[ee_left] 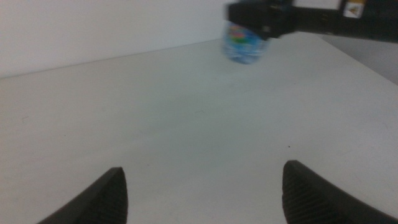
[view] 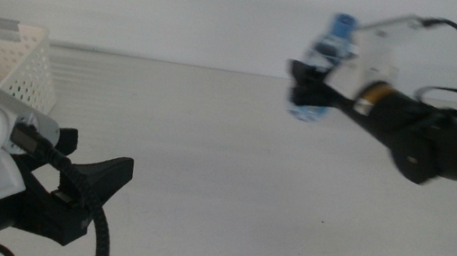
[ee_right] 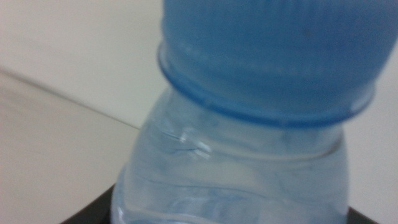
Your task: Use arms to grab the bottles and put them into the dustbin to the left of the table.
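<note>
Gripping the small water bottle (view: 324, 68) mid-air over the table's (view: 231, 174) far right, the right gripper (view: 310, 84) has its jaws clamped on it; the label's too blurry to read. Left gripper (view: 90, 175) is raised near the dustbin (view: 12, 59), jaws spread wide with nothing between them.

Robot laboratory bench: a plain white table (view: 232, 165) against a bare pale wall (view: 183, 3), two mounted arms (view: 444, 142) with cabling, and a perforated basket (view: 7, 63) as the only furnishing.
</note>
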